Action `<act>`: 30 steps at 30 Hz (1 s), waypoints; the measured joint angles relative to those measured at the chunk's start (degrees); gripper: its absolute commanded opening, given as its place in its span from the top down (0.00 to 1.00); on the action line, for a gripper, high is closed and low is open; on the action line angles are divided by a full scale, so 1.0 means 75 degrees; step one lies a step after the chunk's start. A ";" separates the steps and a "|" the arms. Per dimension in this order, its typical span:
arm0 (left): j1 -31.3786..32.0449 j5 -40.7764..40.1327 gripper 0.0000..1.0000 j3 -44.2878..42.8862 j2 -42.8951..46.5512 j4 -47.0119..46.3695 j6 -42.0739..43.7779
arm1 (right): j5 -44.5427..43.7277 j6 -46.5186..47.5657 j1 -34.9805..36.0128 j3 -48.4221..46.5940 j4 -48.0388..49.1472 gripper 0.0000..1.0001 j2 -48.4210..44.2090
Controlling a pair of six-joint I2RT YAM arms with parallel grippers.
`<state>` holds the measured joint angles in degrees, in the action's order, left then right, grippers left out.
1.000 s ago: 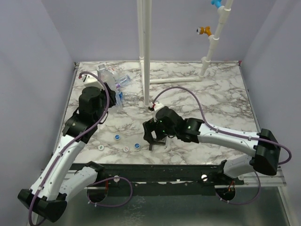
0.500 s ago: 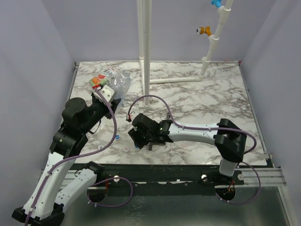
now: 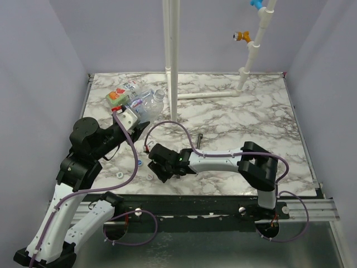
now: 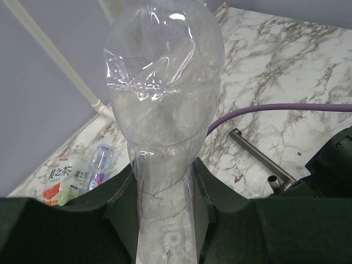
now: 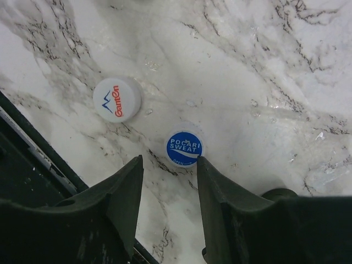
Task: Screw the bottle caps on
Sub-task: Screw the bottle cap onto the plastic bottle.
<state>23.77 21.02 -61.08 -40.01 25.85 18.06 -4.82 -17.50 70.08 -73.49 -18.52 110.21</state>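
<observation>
My left gripper (image 3: 138, 110) is shut on a clear label-less bottle (image 3: 151, 100), which it holds above the table's back left. In the left wrist view that bottle (image 4: 165, 126) stands squeezed between both fingers (image 4: 206, 198). My right gripper (image 5: 169, 168) is open low over the front of the table. A blue "Pocari Sweat" cap (image 5: 184, 147) lies just beyond its tips and touches the right fingertip. A white cap (image 5: 116, 99) lies to the left of it. In the top view the right gripper (image 3: 158, 166) hides the blue cap, and three other caps (image 3: 139, 163) lie beside it.
Two more bottles lie at the back left, one with a green and orange label (image 3: 117, 96) and one with a blue label (image 4: 99, 165). A black T-shaped tool (image 3: 198, 138) lies mid-table. Tall white pipes (image 3: 172, 61) rise at the back. The table's front edge is close to the caps.
The right gripper has swung left to the caps near the front edge, and its jaws have narrowed. The left arm has lifted the clear bottle away from the back-left pile.
</observation>
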 measured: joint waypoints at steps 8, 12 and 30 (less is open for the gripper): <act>0.0000 0.0082 0.89 -0.0015 0.0012 0.0000 0.0006 | -0.0437 -0.0058 0.0044 -0.0149 -0.0085 0.50 0.0152; 0.0000 0.0082 0.89 -0.0041 0.0012 -0.0006 0.0026 | -0.0583 -0.0061 0.0050 -0.0286 -0.0122 0.48 0.0341; 0.0000 0.0082 0.90 -0.0026 -0.0198 -0.0009 0.0192 | -0.0769 -0.0152 0.0061 -0.0140 0.0239 0.53 0.0411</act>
<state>23.77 21.63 -61.28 -41.50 25.78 19.51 -10.59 -18.63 70.54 -74.54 -16.73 113.30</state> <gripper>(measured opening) 0.372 0.493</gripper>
